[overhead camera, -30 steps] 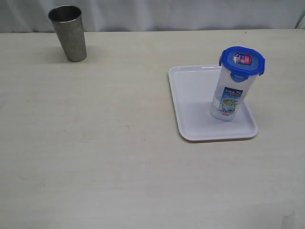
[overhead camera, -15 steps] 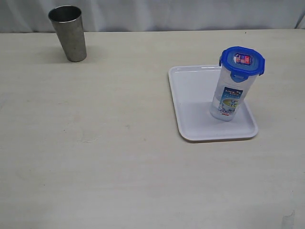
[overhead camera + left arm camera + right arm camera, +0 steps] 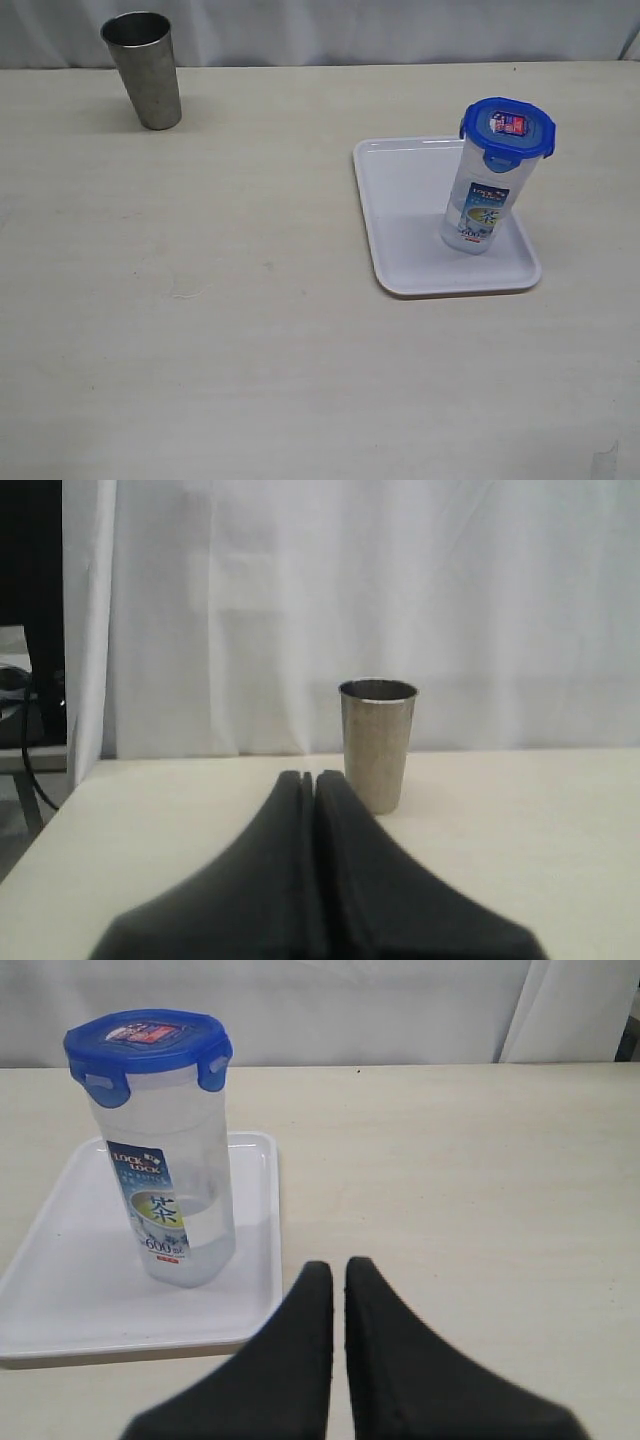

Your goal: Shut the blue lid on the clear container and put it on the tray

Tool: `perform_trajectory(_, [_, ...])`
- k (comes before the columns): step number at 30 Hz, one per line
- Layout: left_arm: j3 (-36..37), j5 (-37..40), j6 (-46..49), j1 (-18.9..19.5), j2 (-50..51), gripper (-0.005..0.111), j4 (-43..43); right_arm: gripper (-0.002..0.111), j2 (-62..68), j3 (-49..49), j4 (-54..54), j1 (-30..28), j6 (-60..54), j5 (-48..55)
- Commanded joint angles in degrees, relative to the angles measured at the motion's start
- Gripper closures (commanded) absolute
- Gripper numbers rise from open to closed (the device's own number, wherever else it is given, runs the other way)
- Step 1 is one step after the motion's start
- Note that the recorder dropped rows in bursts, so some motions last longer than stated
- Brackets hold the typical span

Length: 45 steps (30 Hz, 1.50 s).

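Tall clear plastic container (image 3: 480, 205), capped by its bright-blue rounded-square lid (image 3: 507, 128), upright on the flat white rectangular tray (image 3: 400, 215) just ahead of my right gripper (image 3: 338, 1280), its fingers pressed together (left gripper (image 3: 309, 780) likewise, both empty): any forward sweep I command could, I judge, topple it.

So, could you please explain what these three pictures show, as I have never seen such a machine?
It is a robot with two arms, each ending in a gripper. One picture looks at the table from a camera off the arms; neither arm shows there. The other two come from cameras on the wrists. The dark wedges in them are the left gripper and the right gripper, both shut and holding nothing. On the table stands a metal cup. A white tray carries an upright clear container with its blue lid on top.
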Motion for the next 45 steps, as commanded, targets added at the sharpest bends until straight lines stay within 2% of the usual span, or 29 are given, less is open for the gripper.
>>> perform_trajectory(1, [0.1,6.7,0.0,0.1,-0.2,0.107,1.9,0.104,-0.3,0.1,0.2,-0.3,-0.1,-0.1])
perform_trajectory(8, [0.1,13.0,0.7,0.1,-0.2,0.107,3.0,0.104,-0.3,0.1,0.2,-0.3,-0.1,-0.1])
perform_trajectory(45, [0.1,13.0,3.8,0.1,-0.2,0.107,2.9,0.104,-0.3,0.1,0.2,-0.3,-0.1,-0.1])
